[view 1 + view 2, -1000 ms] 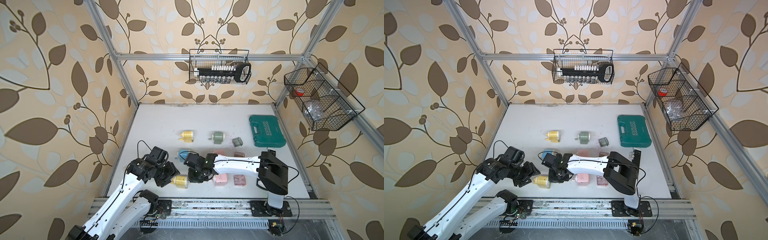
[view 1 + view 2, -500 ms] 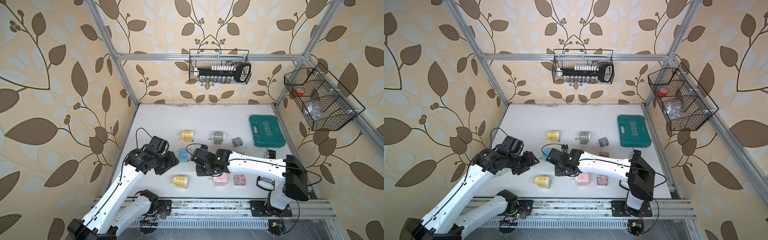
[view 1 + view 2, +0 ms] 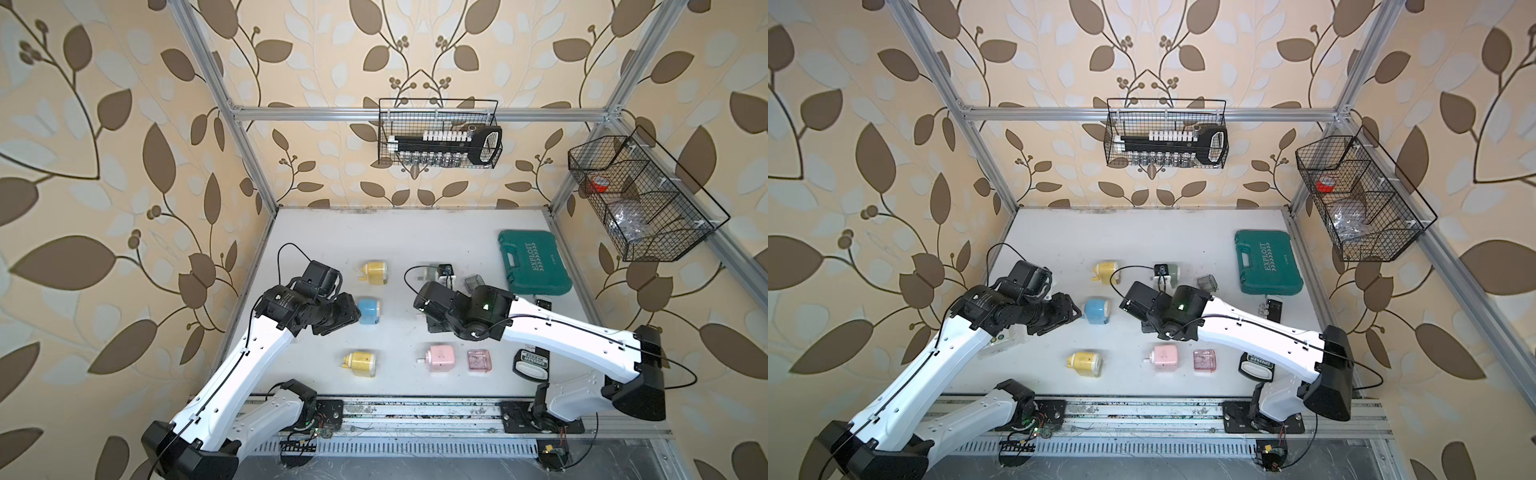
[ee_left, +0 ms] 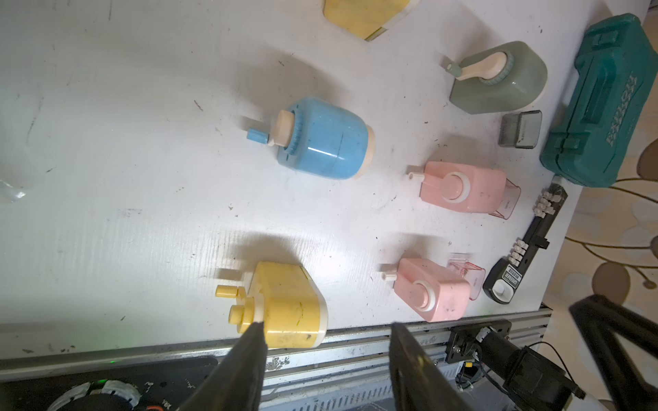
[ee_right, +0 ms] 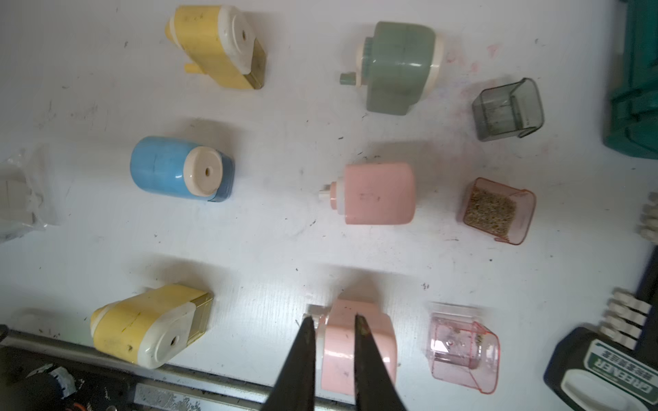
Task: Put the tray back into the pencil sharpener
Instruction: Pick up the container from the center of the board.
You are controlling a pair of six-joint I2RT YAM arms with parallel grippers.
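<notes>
Three trays lie loose on the white table. A grey tray sits by the green sharpener. A pink tray holding shavings sits by a pink sharpener. An empty pink tray lies beside the front pink sharpener. My right gripper hovers high over the table's middle, its jaws narrowly apart with nothing between them. It hides the middle pink sharpener in both top views. My left gripper hangs open and empty next to the blue sharpener.
Two yellow sharpeners lie at the back left and front left. A green tool case lies at the back right. Black socket rails lie at the right edge and a clear bag at the left.
Both grippers have pulled back from the front yellow sharpener, which stays put. The left one went back to the blue sharpener and narrowed. The right one swung up over the table's middle.
</notes>
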